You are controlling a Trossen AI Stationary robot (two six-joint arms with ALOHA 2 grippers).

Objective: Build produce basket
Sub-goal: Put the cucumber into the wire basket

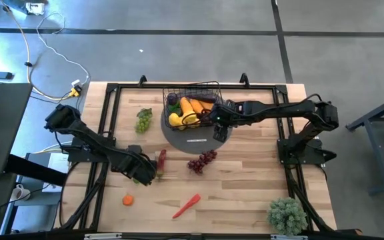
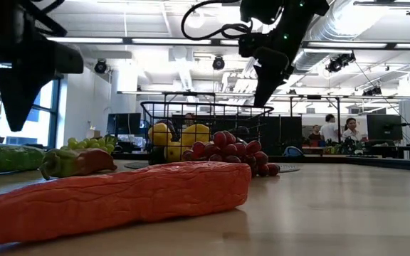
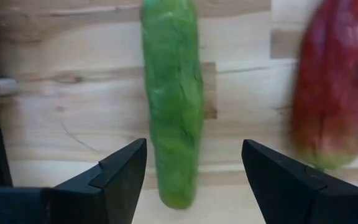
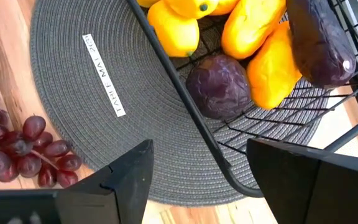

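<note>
Two grape bunches (image 1: 202,161), one cucumber (image 3: 173,106), one chilli (image 1: 186,207) outside basket (image 1: 193,90).

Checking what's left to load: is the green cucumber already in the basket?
No, the green cucumber lies on the bare wood between the open left hand fingers.

Wooden table (image 1: 245,193) under scattered produce (image 1: 201,161)

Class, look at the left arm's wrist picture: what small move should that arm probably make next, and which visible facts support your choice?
Probably lower the left end effector and close on the long green toy cucumber. Its fingers are open on either side of the cucumber, which lies on the wooden table, outside the black wire-mesh basket. The red-green toy pepper lies apart beside it.
</note>
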